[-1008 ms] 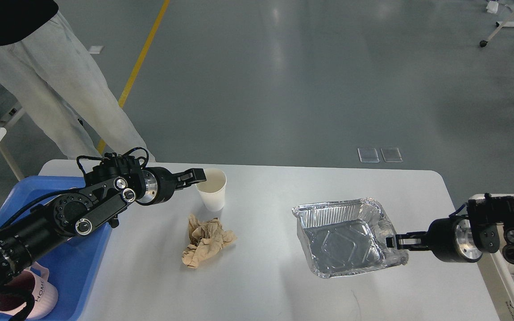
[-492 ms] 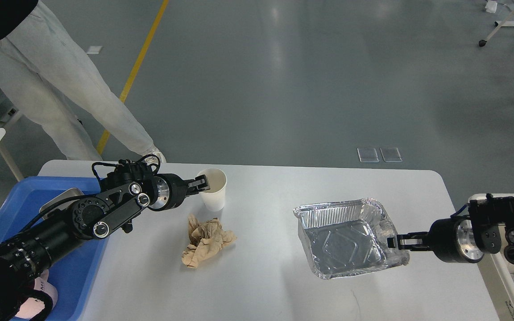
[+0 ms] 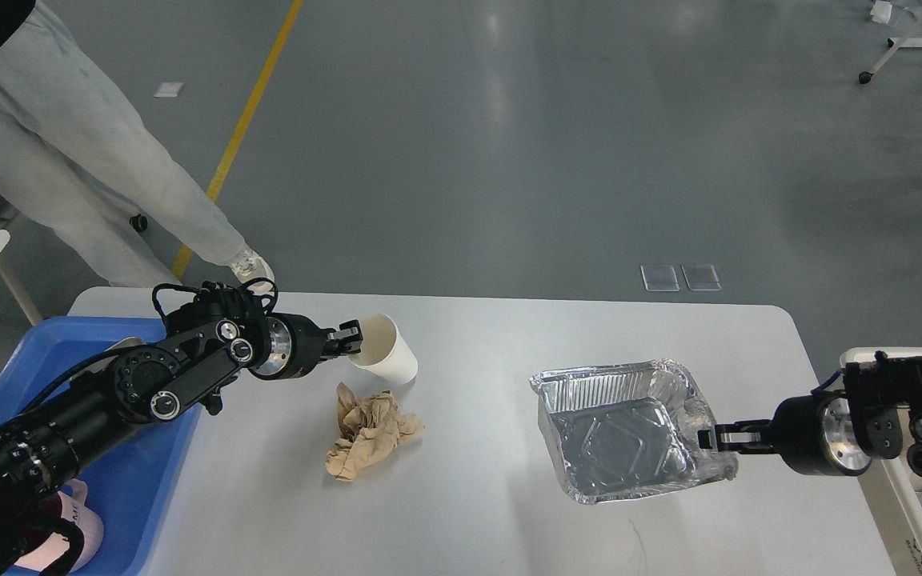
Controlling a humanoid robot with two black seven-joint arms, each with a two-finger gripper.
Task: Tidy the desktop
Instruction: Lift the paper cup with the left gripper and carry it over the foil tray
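White-grey, the desktop (image 3: 477, 512) lies under both arms: the left gripper (image 3: 351, 338) pinches the tilted paper cup (image 3: 386, 359), the right gripper (image 3: 707, 438) clamps the foil tray (image 3: 621, 428) rim.

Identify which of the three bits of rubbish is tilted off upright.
The white paper cup; the foil tray is held up by the right gripper and the crumpled brown paper lies on the desktop.
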